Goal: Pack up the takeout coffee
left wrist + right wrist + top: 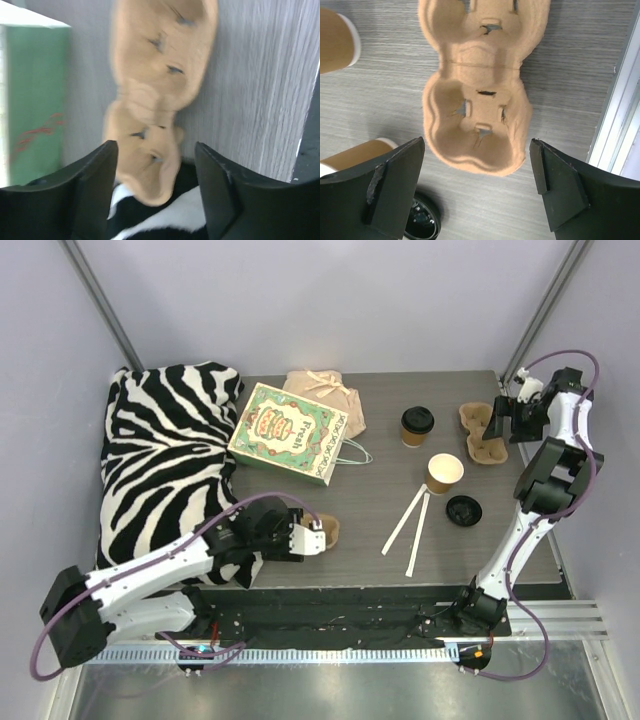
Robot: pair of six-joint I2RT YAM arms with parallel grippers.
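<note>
At the right end effector (pixel 475 147): jaws apart, clamped on nothing, with the carrier (pixel 482 95) lying flat on the surface (pixel 580 60) just ahead, framed between the fingertips and seemingly touched by neither. Judged as the step in hand: getting clear of the carrier to fetch the coffee (pixel 417 427). Rise straight up first, so as not to drag a pulp edge along with a finger. Mind the open cup (pixel 357 155) close by the left-hand finger and the loose lid (pixel 422 222) peeking out beside that same finger; leave both out of the carrier, swinging above them rather than through. Then reach ahead and to the left for the coffee, standing upright, lidded, apart from the carrier. Close on the paper wall below the lid, gently enough not to buckle it, and keep it upright all the way. Lower it squarely into the nearer well, probably the easier one to hit, pressing no harder than needed to seat it. Farther left, past the coffee: bag (pixel 290 432) on its side, presumably the last stop. Farthest left: left end effector (pixel 156 147), jaws likewise apart and empty, a second carrier (pixel 160 75) just ahead, view too blurred to tell about contact.
</note>
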